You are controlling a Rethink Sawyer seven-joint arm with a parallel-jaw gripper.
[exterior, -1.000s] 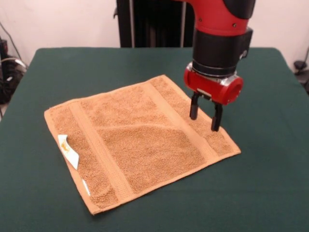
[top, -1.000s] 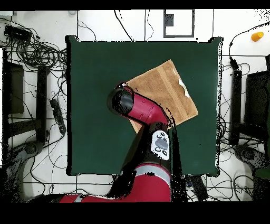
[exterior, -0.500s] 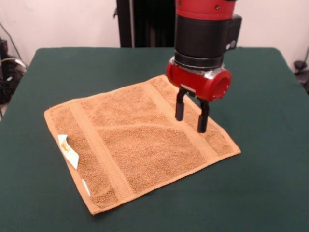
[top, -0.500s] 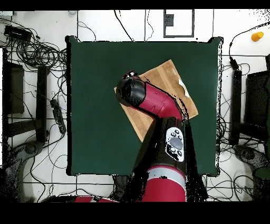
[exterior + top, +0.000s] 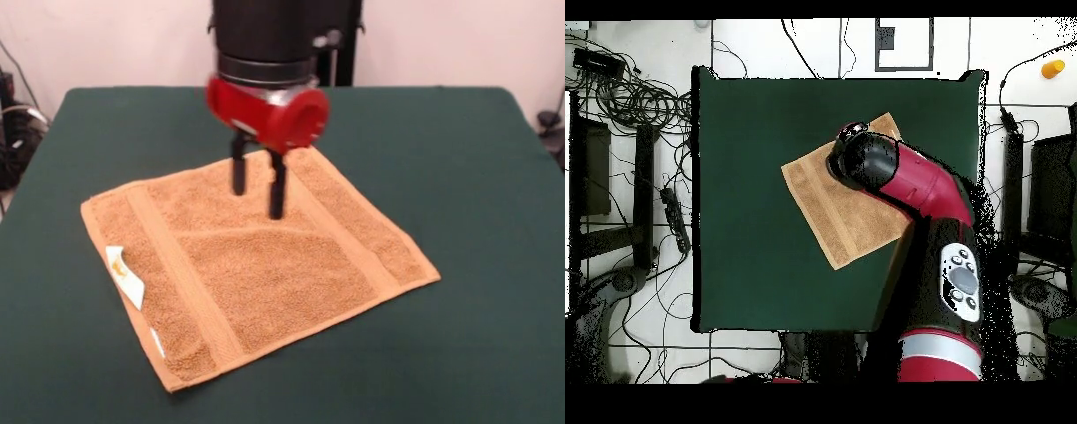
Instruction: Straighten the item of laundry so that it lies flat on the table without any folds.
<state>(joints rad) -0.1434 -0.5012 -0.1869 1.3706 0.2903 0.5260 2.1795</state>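
Golden-orange terry hand towel [image 5: 256, 261] is lying spread flat near the middle of the dark green table [image 5: 477, 177], corners toward the table's edges, w/ its small white tag [image 5: 124, 276] sticking out at the left-hand edge. Gripper [image 5: 258, 187] is hanging just above the towel's far part, fingers [image 5: 276, 190] pointing down w/ a wide gap, holding nothing.
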